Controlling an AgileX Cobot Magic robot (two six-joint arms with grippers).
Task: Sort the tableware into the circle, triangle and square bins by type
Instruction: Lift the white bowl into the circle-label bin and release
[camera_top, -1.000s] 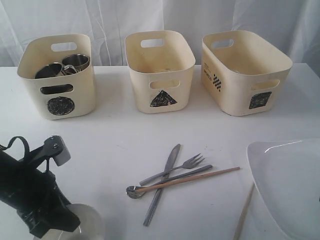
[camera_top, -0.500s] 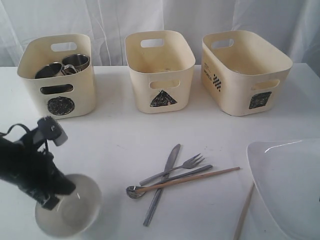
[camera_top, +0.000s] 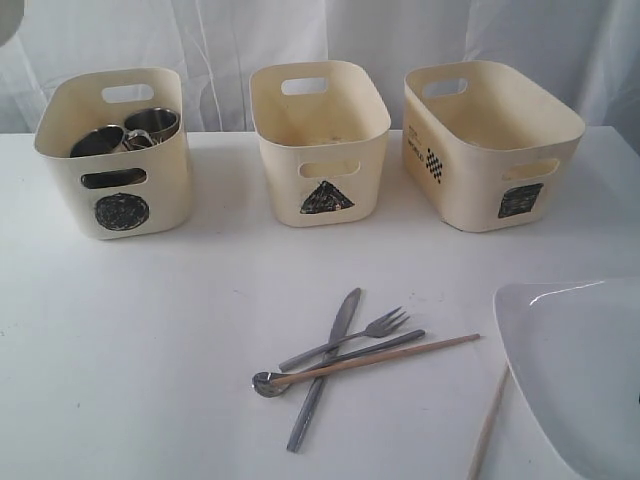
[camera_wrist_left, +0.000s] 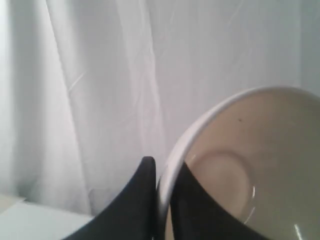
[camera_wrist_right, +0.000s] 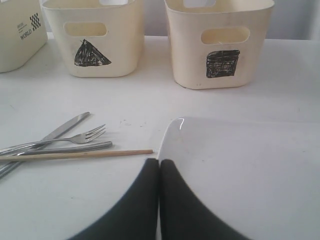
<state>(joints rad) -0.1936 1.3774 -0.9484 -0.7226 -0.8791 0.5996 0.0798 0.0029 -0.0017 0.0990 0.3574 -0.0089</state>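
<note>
Left gripper (camera_wrist_left: 164, 172) pinches the rim of the white bowl (camera_wrist_left: 260, 165), one finger inside and one outside, with the rim edge-on between them. The bowl is off the table, held up in front of the white curtain (camera_wrist_left: 90, 90), its inside tilted toward the wrist camera. The exterior view doesn't show the arm. A pale sliver in its top-left corner may be the bowl, can't tell.

Handling, my guess: rigid, glazed and smooth, so slippery under narrow fingers, and it would chip or break if dropped. The rim grip is off-centre, so it could swing or slide. Move slowly and set it down low, no dropping.

Right gripper (camera_wrist_right: 159, 167) has its fingers pressed together, holding nothing, at the edge of the plate (camera_wrist_right: 240, 170). The plate lies flat on the table (camera_top: 150, 330). It is big with a thin rim, likely heavy and hard to get under.

Further out, the knife (camera_top: 325, 365), fork (camera_top: 375, 328) and spoon (camera_top: 268, 384) are crossed in a pile with one chopstick (camera_top: 400, 356) over them. The second chopstick (camera_top: 488, 425) lies just beside the plate.

Past them is a row of bins: circle bin (camera_top: 120, 190), triangle bin (camera_top: 322, 170), square bin (camera_top: 480, 170). The circle bin holds steel mugs (camera_top: 150, 124) that fill much of it, so the bowl would land on metal. Nothing is seen inside the other two. The cutlery pile is low and likely no obstacle.
</note>
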